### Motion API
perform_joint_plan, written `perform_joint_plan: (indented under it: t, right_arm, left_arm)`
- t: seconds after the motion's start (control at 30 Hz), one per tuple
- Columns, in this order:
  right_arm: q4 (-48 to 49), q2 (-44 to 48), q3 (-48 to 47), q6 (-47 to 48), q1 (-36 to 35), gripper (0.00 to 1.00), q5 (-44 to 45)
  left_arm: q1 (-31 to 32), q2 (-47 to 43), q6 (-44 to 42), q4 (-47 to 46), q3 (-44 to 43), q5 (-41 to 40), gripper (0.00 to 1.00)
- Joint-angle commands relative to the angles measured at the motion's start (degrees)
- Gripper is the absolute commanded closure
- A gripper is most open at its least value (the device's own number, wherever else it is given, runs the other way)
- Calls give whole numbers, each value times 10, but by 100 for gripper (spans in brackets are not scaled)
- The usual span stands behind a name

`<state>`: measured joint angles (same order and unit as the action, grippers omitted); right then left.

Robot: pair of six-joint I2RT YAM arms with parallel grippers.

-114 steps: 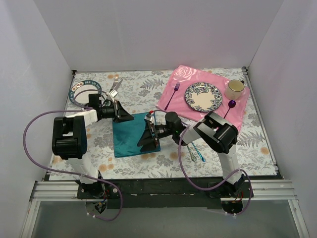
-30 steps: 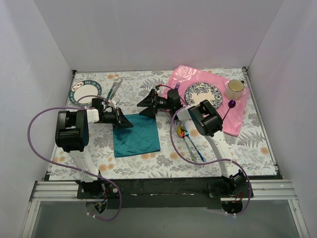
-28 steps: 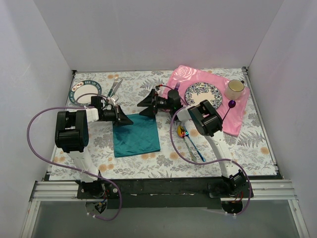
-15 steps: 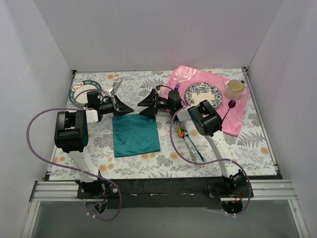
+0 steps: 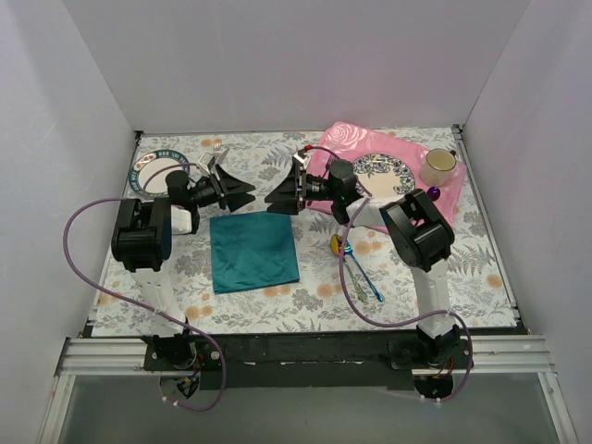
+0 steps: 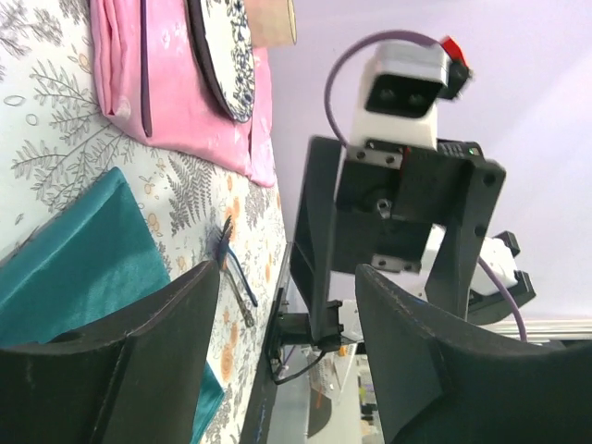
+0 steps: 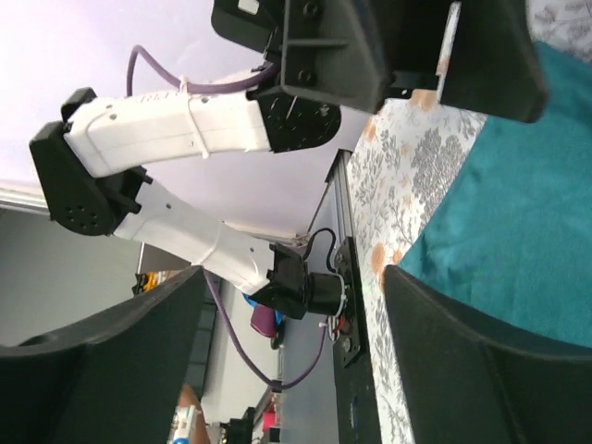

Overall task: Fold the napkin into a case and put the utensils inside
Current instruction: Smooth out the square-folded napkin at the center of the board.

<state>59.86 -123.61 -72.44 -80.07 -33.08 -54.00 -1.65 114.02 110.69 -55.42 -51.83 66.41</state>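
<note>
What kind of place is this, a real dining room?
Probably a lab test cell, not a home: white walls box in the floral tablecloth, two robot arms stand at its edge, a plate lies on a pink placemat.

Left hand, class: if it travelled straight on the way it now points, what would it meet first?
Most likely the right hand. The left hand points across at it, and the left wrist view shows it facing head-on, with nothing between them; their heights may differ slightly.

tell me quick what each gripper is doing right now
Left gripper: open, holding nothing.
Right gripper: open, holding nothing.
</note>
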Motion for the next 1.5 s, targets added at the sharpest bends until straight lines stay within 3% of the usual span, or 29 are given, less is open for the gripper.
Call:
perform_joint_plan:
  t: [0.0,0.07,0.1,0.17,0.2,0.4,0.67,0.93,1.47]
  right_arm:
    - [-85,34,73,106,-3,29,-10]
    - [-105,36,83,117,-2,46,1]
    - [-117,36,88,132,-3,59,5]
    - [-142,38,89,152,-3,70,20]
    - [-178,39,85,171,-3,81,27]
    - [-285,42,71,238,-11,99,64]
    - [-340,21,75,262,-20,99,82]
    - [-338,-17,71,248,-20,99,79]
    - [-376,-28,71,268,-21,99,88]
  left_arm:
    - [44,16,62,-74,-23,-14,40]
    - [53,31,75,-96,-28,-16,40]
    - [60,38,82,-105,-31,-16,40]
    - [67,51,93,-124,-33,-20,41]
    - [74,52,99,-126,-32,-26,41]
    - [96,60,92,-119,1,-75,41]
    - [104,34,8,-7,18,-153,40]
    - [110,90,78,-89,26,-152,39]
    - [108,149,68,-73,-9,-190,39]
